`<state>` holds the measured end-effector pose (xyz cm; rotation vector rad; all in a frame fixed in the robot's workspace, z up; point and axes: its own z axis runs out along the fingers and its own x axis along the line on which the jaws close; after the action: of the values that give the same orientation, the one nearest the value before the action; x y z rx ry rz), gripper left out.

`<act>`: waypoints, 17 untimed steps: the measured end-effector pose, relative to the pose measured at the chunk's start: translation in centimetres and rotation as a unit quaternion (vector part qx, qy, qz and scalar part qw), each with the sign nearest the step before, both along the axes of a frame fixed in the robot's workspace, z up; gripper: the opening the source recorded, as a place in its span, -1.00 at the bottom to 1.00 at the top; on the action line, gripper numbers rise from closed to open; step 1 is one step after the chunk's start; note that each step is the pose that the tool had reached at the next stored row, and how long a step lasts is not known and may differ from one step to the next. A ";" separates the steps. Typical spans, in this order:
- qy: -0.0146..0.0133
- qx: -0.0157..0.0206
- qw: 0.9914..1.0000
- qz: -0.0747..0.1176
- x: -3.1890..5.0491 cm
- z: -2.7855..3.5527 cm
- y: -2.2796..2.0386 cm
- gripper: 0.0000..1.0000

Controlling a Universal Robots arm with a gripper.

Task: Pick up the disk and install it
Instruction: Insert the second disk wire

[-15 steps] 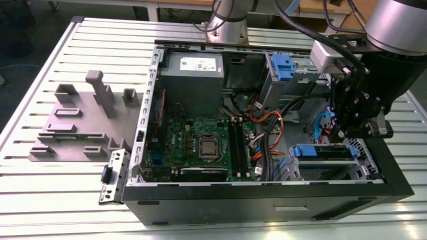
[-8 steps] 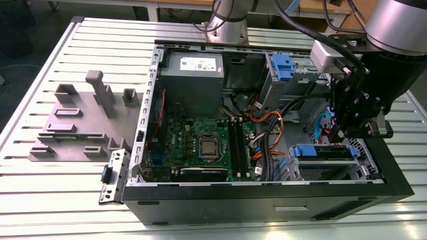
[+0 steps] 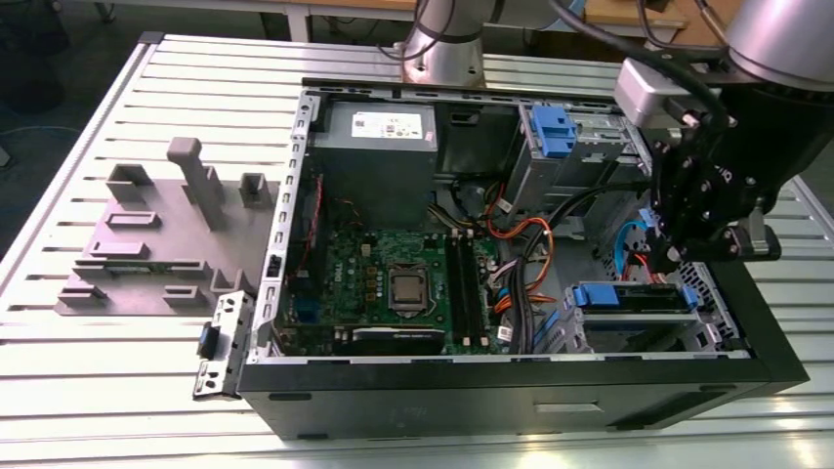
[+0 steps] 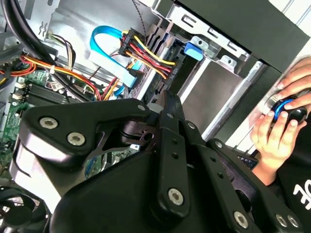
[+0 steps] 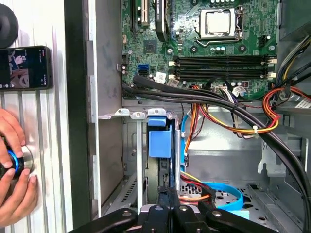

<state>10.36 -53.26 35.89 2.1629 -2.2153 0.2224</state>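
The disk (image 3: pixel 636 299) lies in the lower drive bay of the open computer case (image 3: pixel 521 391), at the exterior view's right, blue plastic showing at its end. In the first wrist view it stands edge-on as a dark slab (image 5: pixel 159 170) behind a blue tab. The second wrist view shows that blue tab (image 4: pixel 193 50) inside the metal cage. My gripper (image 3: pixel 671 256) hangs just above the bay's rear end. Its fingers meet at a point in both wrist views (image 4: pixel 166 99) (image 5: pixel 167 196), close behind the disk's end, with nothing visible between them. Whether they touch the disk is unclear.
Bundled cables (image 5: pixel 233 116) and a blue ribbon cable (image 4: pixel 109 46) run beside the bay. The motherboard (image 3: pixel 391 283) and grey power supply (image 3: pixel 378 137) fill the case's left. A grey fixture (image 3: pixel 156 244) sits on the table. A person's hand (image 5: pixel 12 165) grips a knob beside a phone (image 5: pixel 24 68).
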 end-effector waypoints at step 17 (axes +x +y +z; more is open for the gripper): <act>0.012 0.013 1.000 0.000 0.00 0.68 0.04 -0.79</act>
<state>10.36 -53.21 36.58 2.1668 -2.2175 0.1669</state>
